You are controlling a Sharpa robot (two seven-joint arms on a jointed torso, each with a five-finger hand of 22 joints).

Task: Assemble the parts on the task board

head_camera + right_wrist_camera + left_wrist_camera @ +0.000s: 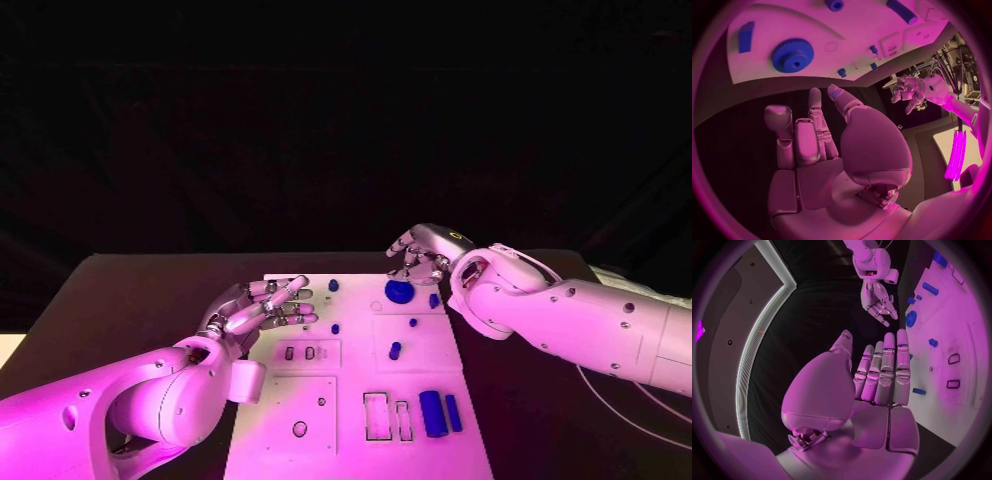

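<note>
The white task board [274, 440] lies in the middle of the table. A blue gear [400, 291] sits near its far edge, with a small blue block [434, 300] just to its right. My right hand [418, 255] hovers just beyond the gear, fingers apart and empty. My left hand [267, 305] floats over the board's left edge, fingers stretched out and holding nothing. Two blue cylinders [440, 413] lie near the front right. In the right wrist view the gear [792, 55] lies beyond my right hand [817, 135]. In the left wrist view the gear [911, 318] lies beyond my left hand [879, 375].
Several small blue pegs [395, 350] are spread over the board's middle. Empty rectangular slots [376, 415] sit beside the cylinders. A pale cable [606, 400] loops on the dark table [130, 300] to the right of the board.
</note>
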